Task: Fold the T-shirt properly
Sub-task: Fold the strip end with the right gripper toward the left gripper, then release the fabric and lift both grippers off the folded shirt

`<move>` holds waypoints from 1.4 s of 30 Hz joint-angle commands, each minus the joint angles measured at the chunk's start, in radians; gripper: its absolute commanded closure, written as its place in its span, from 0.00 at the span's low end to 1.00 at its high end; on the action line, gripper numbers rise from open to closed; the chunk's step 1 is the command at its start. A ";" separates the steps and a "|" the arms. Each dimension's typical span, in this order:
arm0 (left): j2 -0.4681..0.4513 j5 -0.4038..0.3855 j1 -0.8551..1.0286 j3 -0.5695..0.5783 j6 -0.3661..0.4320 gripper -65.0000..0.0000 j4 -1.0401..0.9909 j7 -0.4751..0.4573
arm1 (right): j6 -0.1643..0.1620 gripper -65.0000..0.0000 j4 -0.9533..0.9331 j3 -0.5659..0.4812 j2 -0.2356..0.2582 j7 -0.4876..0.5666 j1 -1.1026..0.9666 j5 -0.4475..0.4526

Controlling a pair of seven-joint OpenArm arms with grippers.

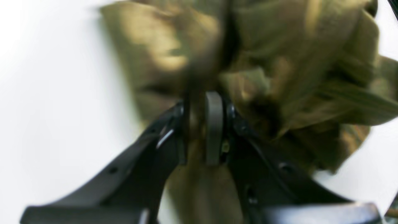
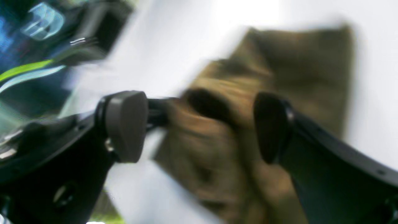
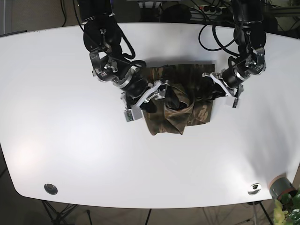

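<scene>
Base view: camo T-shirt (image 3: 178, 101) lies bunched near middle of white table (image 3: 70, 140), toward far side; flat strip at back, rumpled heap w/ a raised fold in front.
Left gripper (image 1: 202, 124): jaws narrow, pinched on a wad of shirt cloth — left wrist view shows fabric squeezed btwn the pads and hanging below. Sits at shirt's right edge in base view (image 3: 220, 86).
Right gripper (image 2: 199, 124): jaws wide, pads well apart, cloth seen in the gap but not clamped as far as blur allows. In base view it sits at shirt's left side (image 3: 152, 96), over the heap.
Step in hand (my read): opening out / re-laying the bunched shirt before any clean fold.
Progress: early; no tidy fold yet, layers twisted.
How to do well: right side shld close on one layer at hem or shoulder, not the whole heap; pull both arms apart evenly so cloth goes taut; keep low over table so it lays flat.
Risk: grabbing 2 layers = twist stays; uneven pull drags shirt off-centre.
Unclear: which shirt edge each jaw is at; wrist views too blurred.
</scene>
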 commanded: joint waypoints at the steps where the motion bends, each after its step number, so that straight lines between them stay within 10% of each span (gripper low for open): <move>1: -0.015 -0.019 0.008 -0.025 -0.045 0.88 0.032 -0.018 | 0.025 0.22 0.011 -0.008 0.004 0.022 0.005 0.050; 20: -0.045 0.216 0.043 0.035 -0.106 0.88 0.045 -0.018 | 0.016 0.22 -0.203 -0.239 -0.020 0.023 0.062 0.050; 31: -0.094 0.152 0.060 -0.220 -0.106 0.88 0.103 -0.021 | 0.024 0.22 -0.086 -0.366 -0.005 0.022 0.103 0.060; 42: -0.094 0.159 0.040 -0.260 -0.106 0.88 0.100 -0.021 | 0.016 0.22 0.071 -0.269 0.086 0.023 0.049 0.060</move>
